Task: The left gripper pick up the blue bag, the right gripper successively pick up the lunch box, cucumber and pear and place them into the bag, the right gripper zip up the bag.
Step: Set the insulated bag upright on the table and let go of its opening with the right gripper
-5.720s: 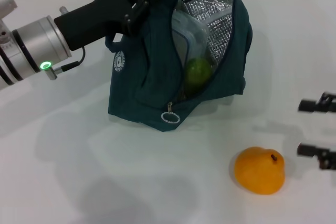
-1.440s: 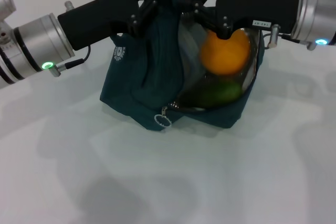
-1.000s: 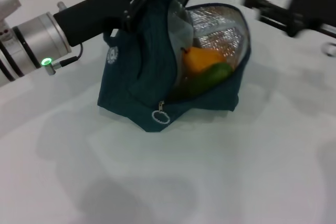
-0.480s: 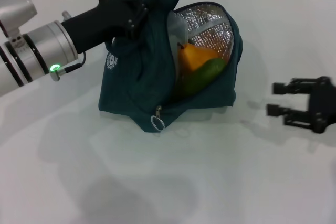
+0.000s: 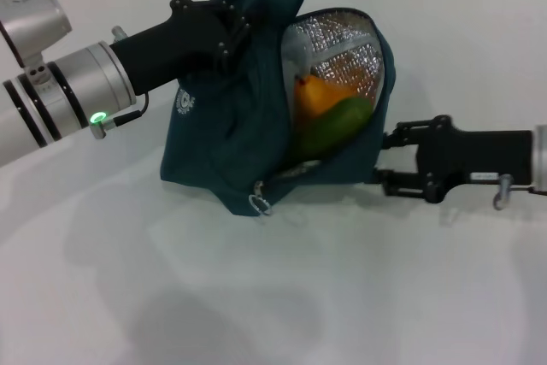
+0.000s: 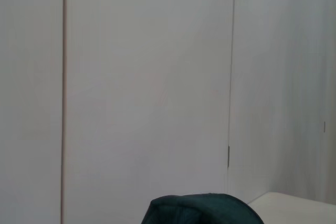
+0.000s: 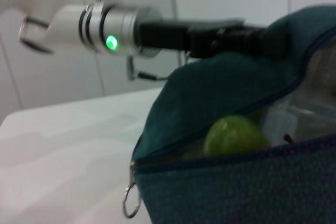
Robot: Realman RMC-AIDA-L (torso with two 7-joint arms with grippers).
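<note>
Left gripper at the far left, closed on the upper fabric of the blue bag and holding that part lifted, with the bag's base resting on the white desk. Silver wrist with a green light further left on the same arm. Bag mouth open toward the right, silver foil lining visible inside. Pear inside the bag, lying against the lining, and the cucumber just below it and touching it, its green end pointing up to the right. Pale clear shape at the inner left of the opening, probably the lunch box, mostly hidden. Zip ring hanging at the near corner of the bag, where the two sides of the zip meet. Right gripper low at the right side of the bag, fingers moderately apart and holding nothing, tips just beside the bag's right wall; contact with the fabric not clear. In the right wrist view, the cucumber end and the zip ring seen close, with the left arm behind.
</note>
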